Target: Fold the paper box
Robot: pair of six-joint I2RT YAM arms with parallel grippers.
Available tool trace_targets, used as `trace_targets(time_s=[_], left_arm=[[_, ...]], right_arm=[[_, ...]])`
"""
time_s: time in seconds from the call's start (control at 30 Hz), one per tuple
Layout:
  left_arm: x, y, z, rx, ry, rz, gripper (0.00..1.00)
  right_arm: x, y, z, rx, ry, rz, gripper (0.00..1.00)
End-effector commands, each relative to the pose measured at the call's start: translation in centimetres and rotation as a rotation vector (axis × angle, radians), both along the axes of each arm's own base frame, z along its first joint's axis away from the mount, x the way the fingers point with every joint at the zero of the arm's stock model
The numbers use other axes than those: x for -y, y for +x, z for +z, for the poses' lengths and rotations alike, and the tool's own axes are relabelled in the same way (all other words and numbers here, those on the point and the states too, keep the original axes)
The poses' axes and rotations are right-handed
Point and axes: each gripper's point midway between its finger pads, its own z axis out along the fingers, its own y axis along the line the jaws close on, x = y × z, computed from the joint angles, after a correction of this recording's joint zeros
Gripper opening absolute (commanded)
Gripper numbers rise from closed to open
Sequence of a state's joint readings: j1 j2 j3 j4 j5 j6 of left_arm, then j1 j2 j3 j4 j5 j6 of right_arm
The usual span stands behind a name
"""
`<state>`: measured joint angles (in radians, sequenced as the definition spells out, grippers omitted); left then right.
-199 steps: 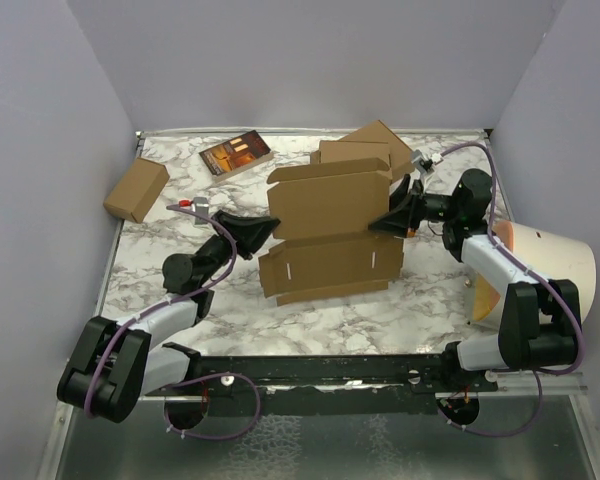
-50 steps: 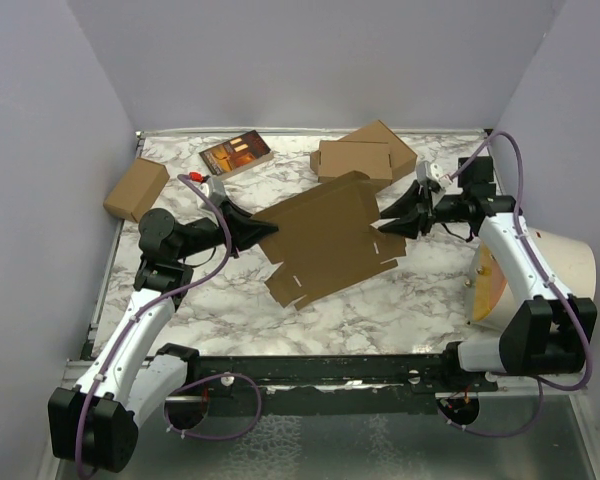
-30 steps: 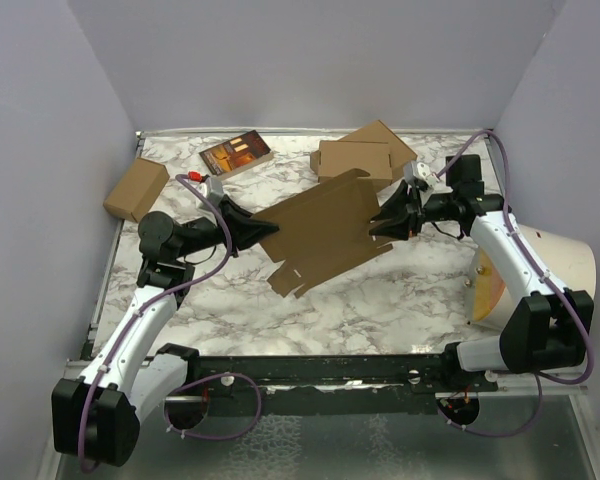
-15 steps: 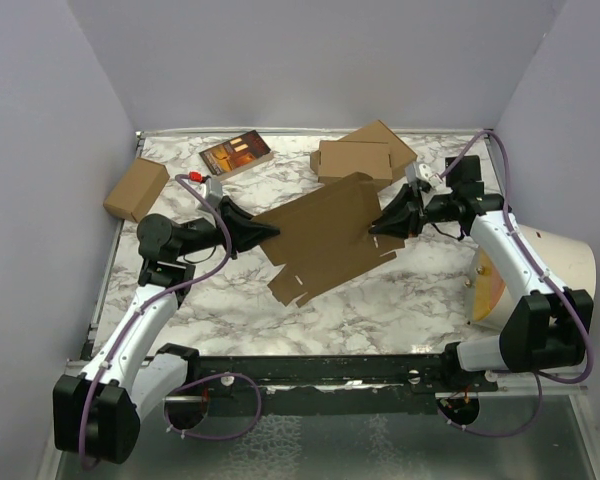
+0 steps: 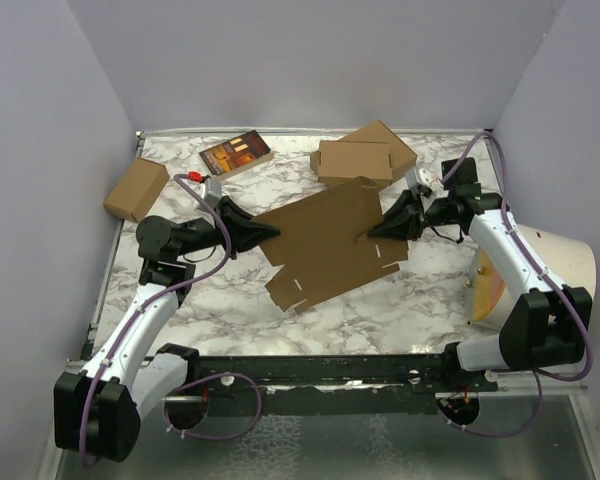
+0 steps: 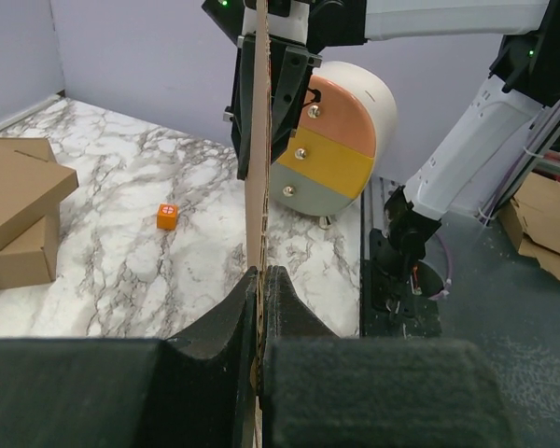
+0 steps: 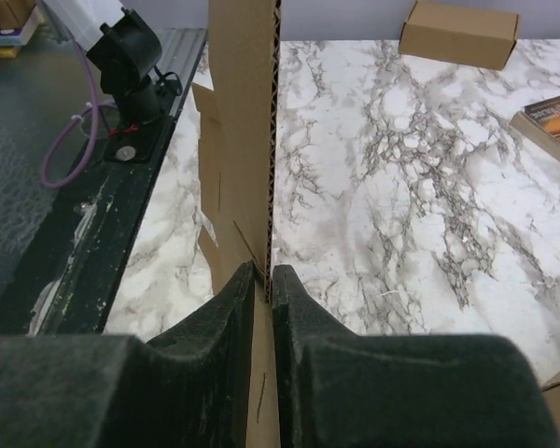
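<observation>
As left gripper (image 5: 269,232) and right gripper (image 5: 373,232) pinch opposite edges, we hold the brown corrugated cardboard sheet (image 5: 325,245) spanning mid-frame between them.

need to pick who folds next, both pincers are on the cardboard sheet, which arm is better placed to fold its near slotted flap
Right, probably: the right pincer grips the paper box at its right edge, close beside the slotted flap; the left pincer clamps the far left corner, farther away.
</observation>
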<state>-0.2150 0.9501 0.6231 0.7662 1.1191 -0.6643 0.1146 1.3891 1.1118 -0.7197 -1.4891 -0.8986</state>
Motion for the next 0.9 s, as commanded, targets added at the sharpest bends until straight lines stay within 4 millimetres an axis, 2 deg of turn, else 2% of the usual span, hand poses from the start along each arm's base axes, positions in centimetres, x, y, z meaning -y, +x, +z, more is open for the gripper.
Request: trace_targets(time_s=[0.0,0.07,0.27,0.5,0.53,0.67,0.7,0.77,0.87], left_arm=[[0.0,-0.8,0.5,0.047,-0.006,-0.03,0.0],[0.0,-0.7,0.6,0.049,-0.007,-0.021,0.0],[-0.2,0.0,0.4,0.054,0.015,0.028,0.0],[-0.4,0.2,0.4,0.063,0.022,0.057,0.0],[-0.4,0.2,0.4,0.062,0.022,0.06,0.0],[-0.7,0.7,0.3,0.064,0.03,0.11,0.0],[-0.8,1.0,0.3,0.065,0.032,0.129,0.0],[-1.1,1.4,0.4,0.071,0.035,0.169,0.0],[-1.6,1.6,0.8,0.088,0.034,0.204,0.0]], right_arm=[[-0.5,-0.7,1.5,0.023,0.044,0.048,0.06],[-0.5,-0.7,1.6,0.026,0.044,0.048,0.01],[-0.5,-0.6,2.2,0.028,0.029,0.038,0.01],[-0.4,-0.1,1.9,0.021,0.002,0.016,0.01],[-0.3,0.0,1.8,0.018,-0.006,0.01,0.07],[0.1,1.3,1.6,0.013,-0.053,-0.051,0.43],[0.4,1.7,1.7,0.008,-0.062,-0.074,0.5],[1.0,2.4,2.1,0.006,-0.071,-0.117,0.58],[2.2,2.8,3.2,0.011,-0.062,-0.168,0.65]])
